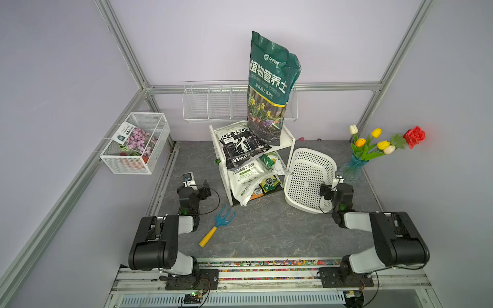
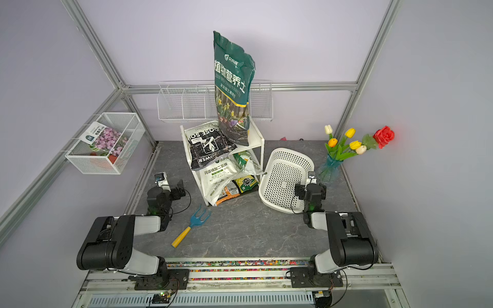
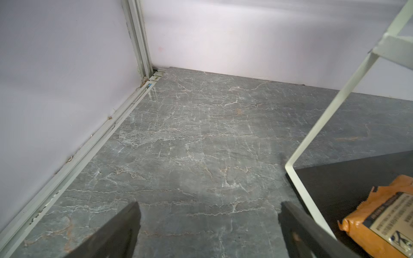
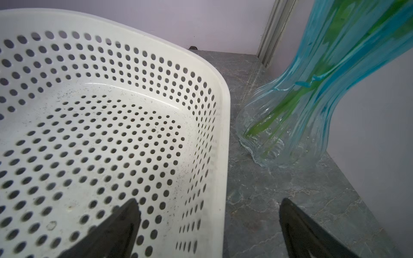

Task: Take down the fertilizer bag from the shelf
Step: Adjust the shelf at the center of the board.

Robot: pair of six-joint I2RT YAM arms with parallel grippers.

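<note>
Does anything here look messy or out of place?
Yes: the black soil bag droops over the top front edge of the shelf, and a white bag below bulges out past its front.

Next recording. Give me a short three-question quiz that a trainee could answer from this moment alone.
1. True or false: the left gripper and the right gripper are both open and empty.
2. What lies on the table in front of the shelf, nearer the robot? A) a glass vase B) a blue hand rake C) a wire basket
3. Fill in: the tall green bag stands upright on the shelf's ___ tier.
Key: 1 true; 2 B; 3 top.
</note>
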